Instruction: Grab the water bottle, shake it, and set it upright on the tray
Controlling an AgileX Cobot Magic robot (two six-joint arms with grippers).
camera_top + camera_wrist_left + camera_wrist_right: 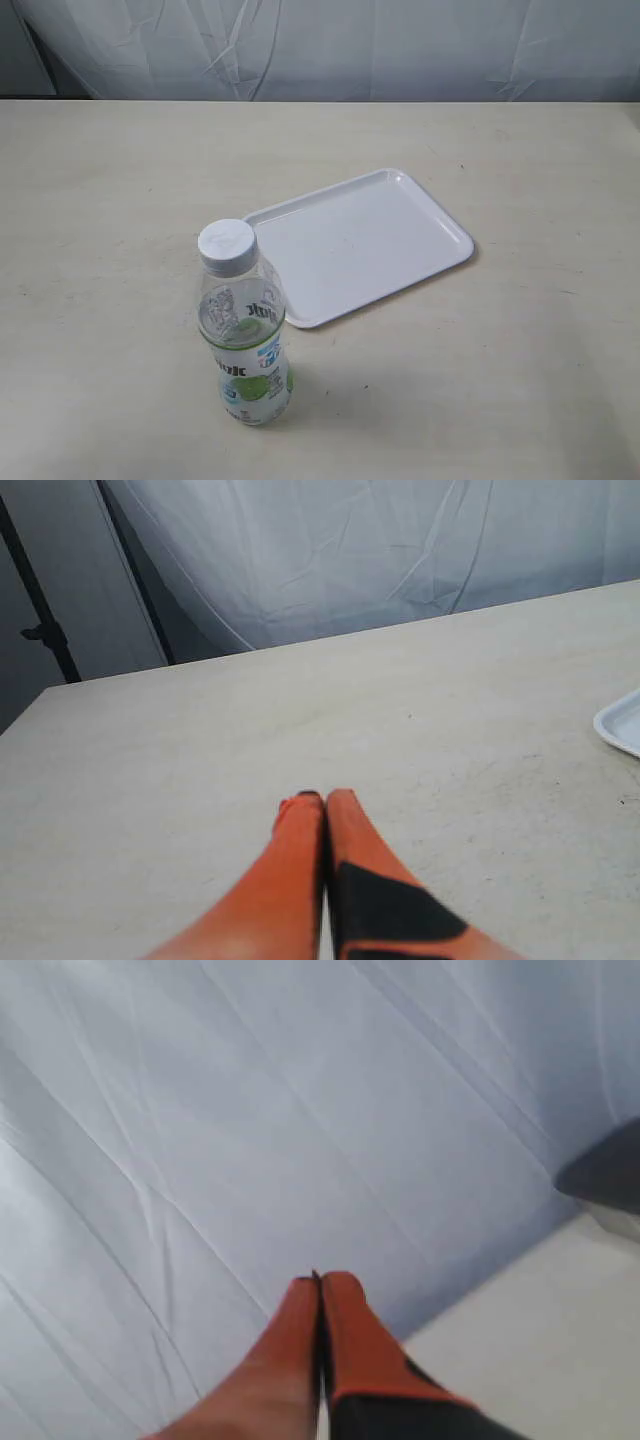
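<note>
The water bottle (pixel 245 325) stands upright on the table in the exterior view, clear with a white cap and a white, green and light-blue label. Just behind and to its right lies the white tray (pixel 357 243), bare; one rounded corner of the tray (pixel 622 723) shows at the edge of the left wrist view. My left gripper (pixel 323 798) is shut with nothing in it, its orange fingers above bare tabletop. My right gripper (pixel 320 1280) is also shut and holds nothing, pointing at the white backdrop. Neither gripper shows in the exterior view.
A pale beige table (pixel 120 200) fills the scene, with a creased white cloth backdrop (pixel 330 45) behind its far edge. A dark stand pole (pixel 40 610) rises beyond the table's corner in the left wrist view. A dark object (pixel 610 1170) sits at the right wrist view's edge.
</note>
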